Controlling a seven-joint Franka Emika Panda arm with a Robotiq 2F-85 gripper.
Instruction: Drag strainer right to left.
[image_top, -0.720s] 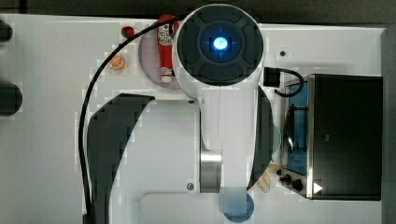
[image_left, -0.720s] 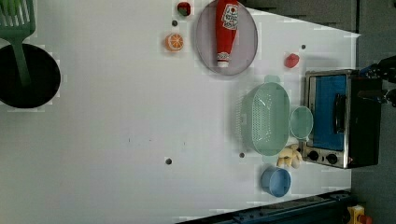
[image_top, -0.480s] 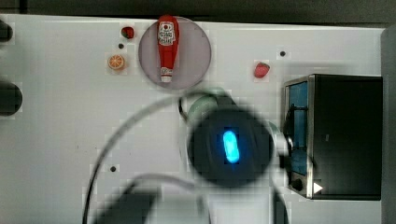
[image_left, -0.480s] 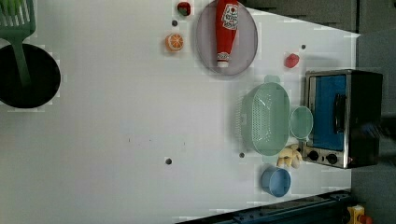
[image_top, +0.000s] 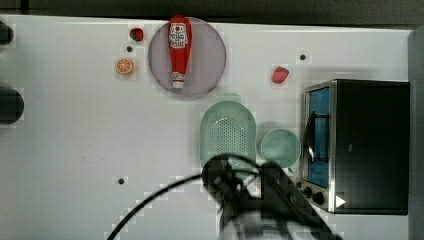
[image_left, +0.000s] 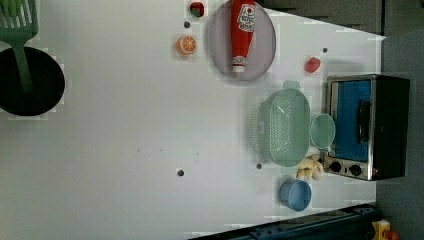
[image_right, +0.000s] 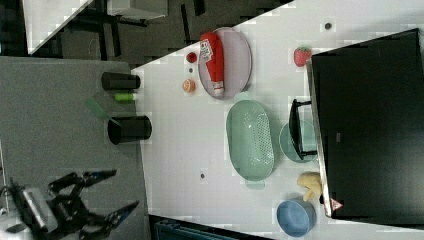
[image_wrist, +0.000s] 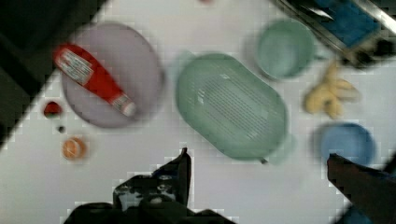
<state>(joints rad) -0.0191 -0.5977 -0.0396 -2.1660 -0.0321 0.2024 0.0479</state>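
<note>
The strainer (image_top: 227, 132) is a pale mint-green oblong colander with a grid of small holes. It lies on the white table beside the toaster oven, also seen in the left view (image_left: 287, 127), the right view (image_right: 250, 139) and the wrist view (image_wrist: 231, 105). My gripper (image_right: 117, 192) is open and holds nothing. It hangs high over the table, above the strainer's near end. In the wrist view the open gripper (image_wrist: 257, 158) has the strainer ahead of it. My blurred arm (image_top: 250, 205) covers the strainer's near end in the top view.
A round green bowl (image_top: 280, 147) sits between the strainer and the toaster oven (image_top: 370, 145). A blue bowl (image_left: 295, 194) and a yellow item (image_left: 310, 167) lie near the strainer's end. A ketchup bottle (image_top: 178, 50) lies on a grey plate (image_top: 207, 65). Also there: a strawberry (image_top: 280, 75), an orange slice (image_top: 124, 66), a black cup (image_right: 130, 129).
In the top view my arm has swung from the upper middle down to the bottom edge, uncovering the plate and strainer. The objects have not moved.
</note>
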